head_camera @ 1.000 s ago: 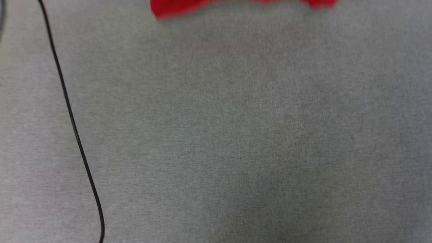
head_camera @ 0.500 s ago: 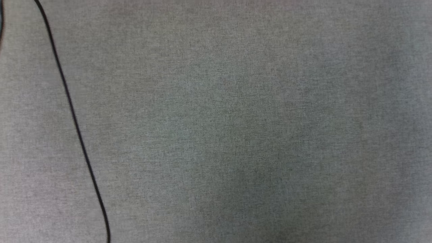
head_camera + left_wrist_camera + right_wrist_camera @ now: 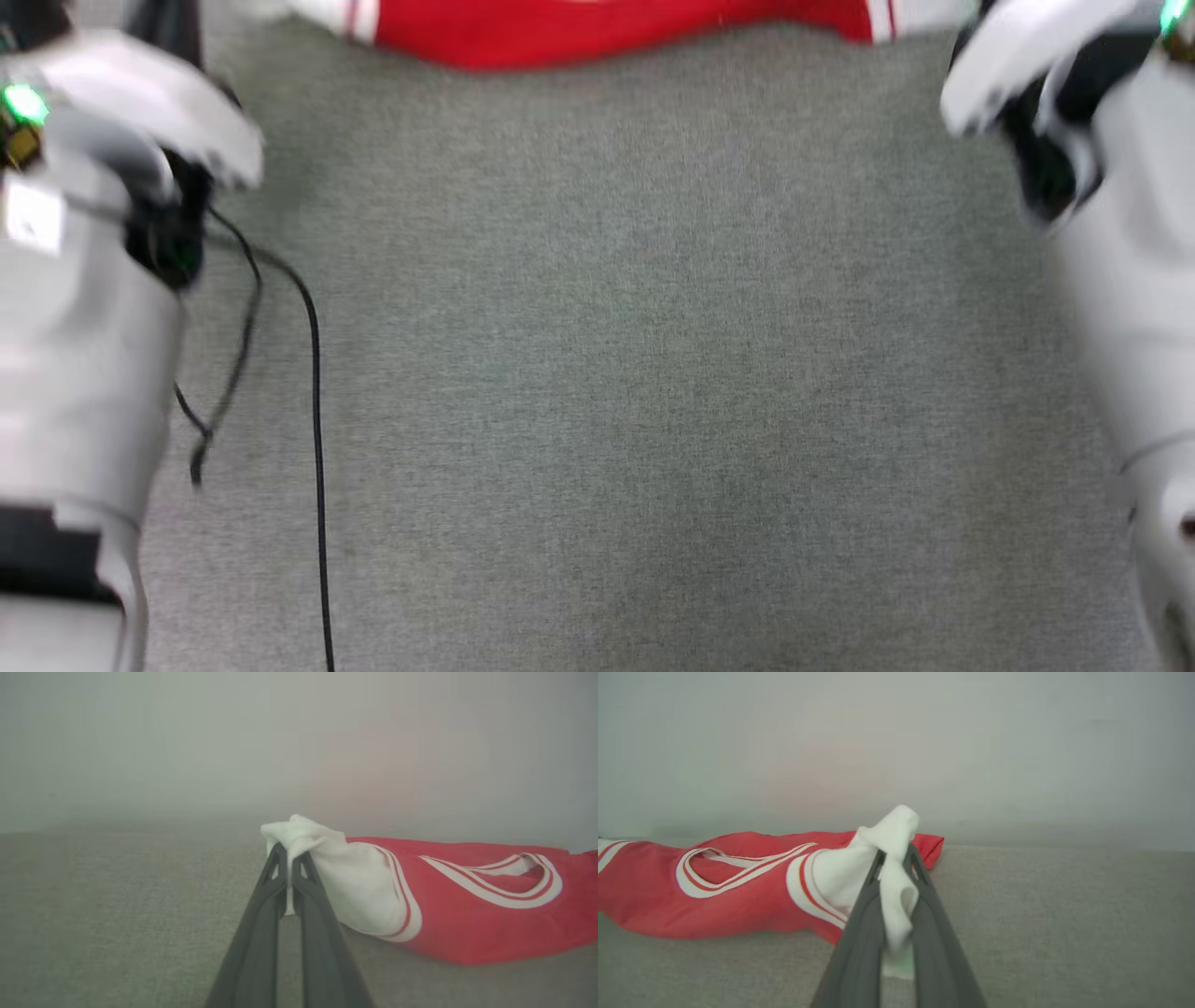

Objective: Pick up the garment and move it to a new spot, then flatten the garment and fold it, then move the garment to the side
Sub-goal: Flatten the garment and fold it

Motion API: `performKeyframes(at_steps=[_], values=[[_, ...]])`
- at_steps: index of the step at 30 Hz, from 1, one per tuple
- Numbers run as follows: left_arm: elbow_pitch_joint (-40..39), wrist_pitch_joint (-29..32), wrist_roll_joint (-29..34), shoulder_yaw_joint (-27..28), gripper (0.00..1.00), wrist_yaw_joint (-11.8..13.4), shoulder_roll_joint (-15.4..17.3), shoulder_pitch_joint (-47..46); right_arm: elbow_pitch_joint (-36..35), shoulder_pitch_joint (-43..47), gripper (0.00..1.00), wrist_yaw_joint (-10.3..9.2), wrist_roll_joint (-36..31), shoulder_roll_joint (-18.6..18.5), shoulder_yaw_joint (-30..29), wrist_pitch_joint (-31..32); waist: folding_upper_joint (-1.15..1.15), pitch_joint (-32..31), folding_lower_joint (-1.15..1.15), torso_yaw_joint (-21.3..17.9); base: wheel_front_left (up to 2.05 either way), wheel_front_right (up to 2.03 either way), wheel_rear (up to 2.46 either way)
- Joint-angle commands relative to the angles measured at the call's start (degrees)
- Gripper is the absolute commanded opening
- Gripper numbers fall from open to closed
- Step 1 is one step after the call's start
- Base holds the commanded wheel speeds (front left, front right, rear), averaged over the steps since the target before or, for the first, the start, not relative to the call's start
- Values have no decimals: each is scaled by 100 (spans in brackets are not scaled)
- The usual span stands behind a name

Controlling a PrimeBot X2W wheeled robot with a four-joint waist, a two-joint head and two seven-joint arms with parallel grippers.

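Garment (image 3: 467,924) in left hand (image 3: 290,855), right hand (image 3: 896,856)

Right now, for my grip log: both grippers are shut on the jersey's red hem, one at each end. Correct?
The left gripper and right gripper are shut on the garment's white sleeves, not its red hem, one at each end; both wrist views show it.

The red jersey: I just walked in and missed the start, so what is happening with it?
The robot holds the garment by its white sleeves: the left gripper is shut on one, the right gripper on the other. The red body is stretched between them and lies on the grey cloth surface, not yet folded. A black cable lies on that surface beside the left forearm.
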Motion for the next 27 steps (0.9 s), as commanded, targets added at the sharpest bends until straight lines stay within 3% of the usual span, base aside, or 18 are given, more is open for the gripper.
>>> performKeyframes(at_steps=[1,9,15,20,27], values=[[-102,-37,-49,27,0,-10,18,210,-32,221,0,-4,107,-13,46,-86,0,-212,0,60,0,0,0],[-1185,-33,10,531,0,-11,-14,2292,-732,2034,0,-4,1097,-335,721,-246,0,-994,0,118,0,0,0],[-1714,-35,211,791,0,-6,-137,3525,-1448,3142,0,-6,1474,-941,923,-52,0,-1488,0,188,0,0,0],[-2051,-29,335,1011,0,15,-201,4399,-2013,4070,0,-6,1501,-1218,789,209,0,-1868,0,216,0,0,0],[-2610,-29,416,1301,0,189,-365,5570,-2922,5583,0,-6,1409,-1099,178,517,0,-2253,0,191,0,0,0]])
